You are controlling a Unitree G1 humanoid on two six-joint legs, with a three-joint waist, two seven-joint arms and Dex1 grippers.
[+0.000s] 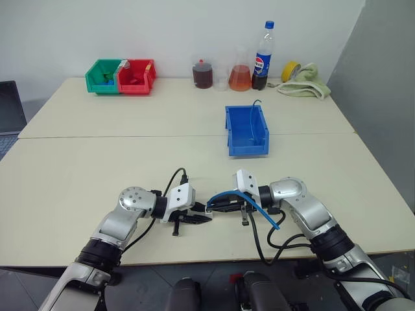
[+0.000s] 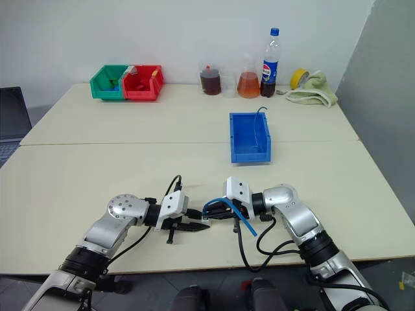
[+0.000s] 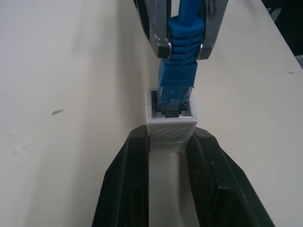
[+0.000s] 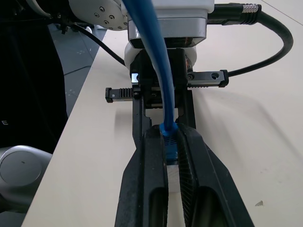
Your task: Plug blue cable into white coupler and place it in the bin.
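Near the table's front edge my two grippers meet tip to tip. My left gripper (image 3: pixel 170 139) is shut on the white coupler (image 3: pixel 171 126), a small white block with its opening facing away from the gripper. My right gripper (image 4: pixel 169 132) is shut on the blue cable (image 4: pixel 150 42) just behind its plug. The plug's tip (image 3: pixel 174 92) sits inside the coupler's opening. Behind the right gripper the cable loops back along the wrist (image 1: pixel 253 202). The blue bin (image 1: pixel 246 131) stands farther back on the table, right of centre, apart from both grippers.
A thin cord (image 1: pixel 255 116) rises inside the blue bin. A green bin (image 1: pixel 102 76) and a red bin (image 1: pixel 135 78) stand at the back left. Flasks (image 1: pixel 240 74), a cola bottle (image 1: pixel 262 55), a tape roll (image 1: pixel 291 70) and a cloth (image 1: pixel 306 86) line the back right.
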